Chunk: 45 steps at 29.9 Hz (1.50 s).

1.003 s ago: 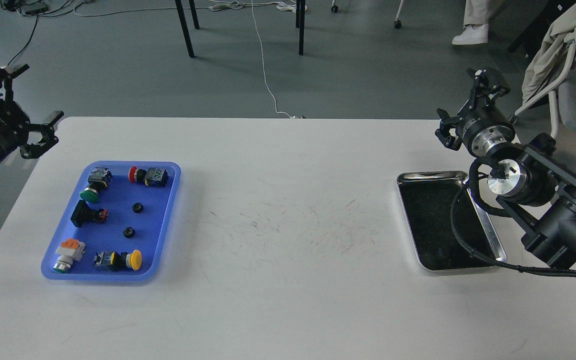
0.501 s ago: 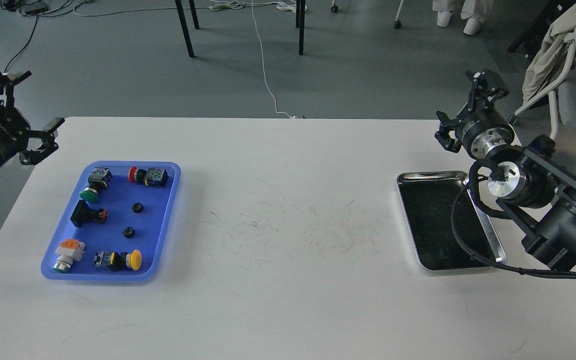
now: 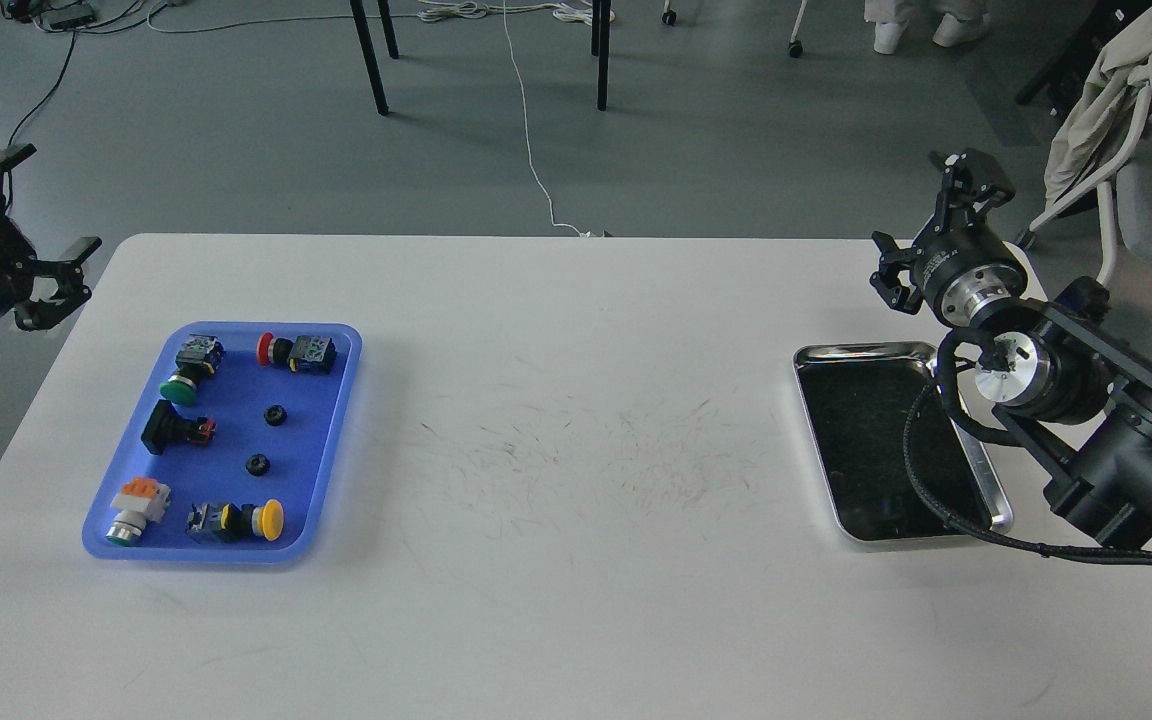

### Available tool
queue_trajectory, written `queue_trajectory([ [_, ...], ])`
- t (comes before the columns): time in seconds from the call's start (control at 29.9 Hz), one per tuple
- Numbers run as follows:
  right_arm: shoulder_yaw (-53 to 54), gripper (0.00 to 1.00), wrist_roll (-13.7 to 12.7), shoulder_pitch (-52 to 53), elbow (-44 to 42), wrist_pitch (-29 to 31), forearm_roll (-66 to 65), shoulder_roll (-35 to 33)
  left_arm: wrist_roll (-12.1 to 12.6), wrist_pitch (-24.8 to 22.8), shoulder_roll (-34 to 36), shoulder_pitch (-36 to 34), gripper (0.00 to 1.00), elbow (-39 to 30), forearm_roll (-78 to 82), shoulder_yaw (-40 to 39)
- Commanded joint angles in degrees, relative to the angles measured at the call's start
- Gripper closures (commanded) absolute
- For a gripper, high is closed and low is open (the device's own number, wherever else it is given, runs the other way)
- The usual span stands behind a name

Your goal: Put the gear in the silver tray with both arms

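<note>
both tools spread wide and bare, left tool (image 3: pixel 31 215) and right tool (image 3: pixel 926 225) off the table edges

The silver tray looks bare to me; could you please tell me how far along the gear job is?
Nothing looks done: the silver tray holds nothing. Nothing is in hand: the left gripper and right gripper are both open, holding nothing, off the table's far corners. Both small black gears lie in the blue tray, so picking, carrying and placing all remain.
</note>
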Motion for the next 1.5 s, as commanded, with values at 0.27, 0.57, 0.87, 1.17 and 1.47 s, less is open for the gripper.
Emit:
queue_trajectory([
  [0.27, -0.3, 0.01, 0.0, -0.1, 0.2, 0.0, -0.1, 0.0, 6.9, -3.5, -0.1, -1.5, 0.01, 1.0, -0.1, -0.1],
  [0.57, -0.3, 0.01, 0.1, -0.5, 0.2, 0.0, -0.1, 0.0, 7.0, -2.4, -3.0, -1.4, 0.01, 1.7, 0.0, 0.3],
  [0.87, -0.3, 0.01, 0.1, -1.2, 0.2, 0.0, -0.1, 0.0, 6.8, -1.7, -3.3, -1.1, 0.01, 1.6, 0.1, 0.3],
  [1.17, -0.3, 0.01, 0.1, -1.2, 0.2, 0.0, -0.2, 0.0, 6.9, -2.9, -1.5, -0.7, 0.01, 0.8, 1.7, 1.4],
  [1.47, -0.4, 0.01, 0.0, -1.3, 0.3, 0.0, -0.2, 0.0, 7.0, -2.2, 0.1, -1.7, 0.01, 0.4, 3.5, 3.8],
])
